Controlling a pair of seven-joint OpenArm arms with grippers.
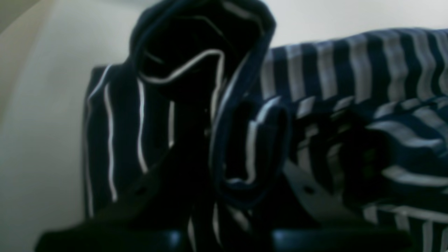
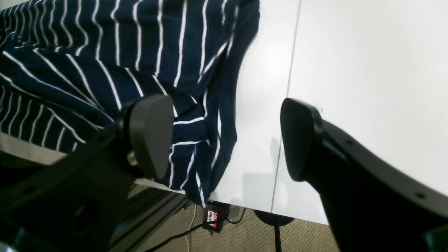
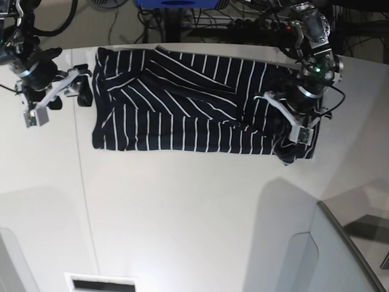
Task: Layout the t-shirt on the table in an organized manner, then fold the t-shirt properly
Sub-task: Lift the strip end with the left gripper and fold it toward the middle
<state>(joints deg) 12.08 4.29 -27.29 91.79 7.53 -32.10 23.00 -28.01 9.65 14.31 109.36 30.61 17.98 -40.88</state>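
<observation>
The t-shirt (image 3: 182,103) lies spread across the far half of the table (image 3: 182,213), long axis running side to side, dark navy with thin white stripes. Most of the body is flat, but a large diagonal fold crosses the upper middle, so the stripes there run at a slant against the straight ones along the near edge. One end sits rumpled just beside the right gripper (image 3: 82,91). The other end is bunched and lifted at the left gripper (image 3: 290,131).

Left gripper: jaws pressed together on a gathered wad of the t-shirt (image 1: 224,140); in the left wrist view, fabric stands up in a rolled loop between the fingers, hem edge showing, with more striped cloth rumpled behind it.

Right gripper (image 2: 227,140): jaws spread wide, nothing between them. In the right wrist view one finger (image 2: 150,136) hangs over the t-shirt (image 2: 140,52) edge, the other over bare table (image 2: 367,70) beyond the seam line (image 2: 290,87). A corner of cloth droops slightly past the table rim there.
</observation>
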